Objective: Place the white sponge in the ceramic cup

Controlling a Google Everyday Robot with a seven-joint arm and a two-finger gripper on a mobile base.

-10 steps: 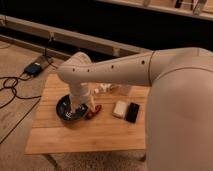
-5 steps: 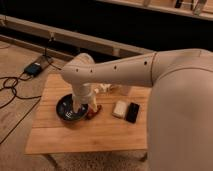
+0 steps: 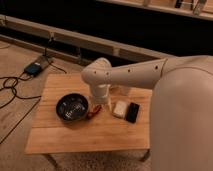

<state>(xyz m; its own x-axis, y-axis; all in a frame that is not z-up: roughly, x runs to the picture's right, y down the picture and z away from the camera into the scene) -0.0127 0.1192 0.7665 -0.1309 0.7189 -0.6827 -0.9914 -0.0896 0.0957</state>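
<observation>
The white sponge (image 3: pixel 119 108) lies on the wooden table (image 3: pixel 60 137), right of centre, next to a black slab (image 3: pixel 132 112). My arm reaches in from the right, and its elbow (image 3: pixel 98 75) hangs over the middle of the table. The gripper (image 3: pixel 98 104) points down between the dark bowl (image 3: pixel 72 107) and the sponge, mostly hidden under the wrist. A pale shape (image 3: pixel 124 91) shows just behind the arm; I cannot tell whether it is the ceramic cup.
A small red object (image 3: pixel 94 112) lies by the bowl's right rim. Cables and a dark box (image 3: pixel 35 67) lie on the floor at the left. A dark low wall runs behind the table.
The arm's elbow and wrist have moved to the right, from over the bowl toward the table's middle. The sponge, slab and bowl have not moved.
</observation>
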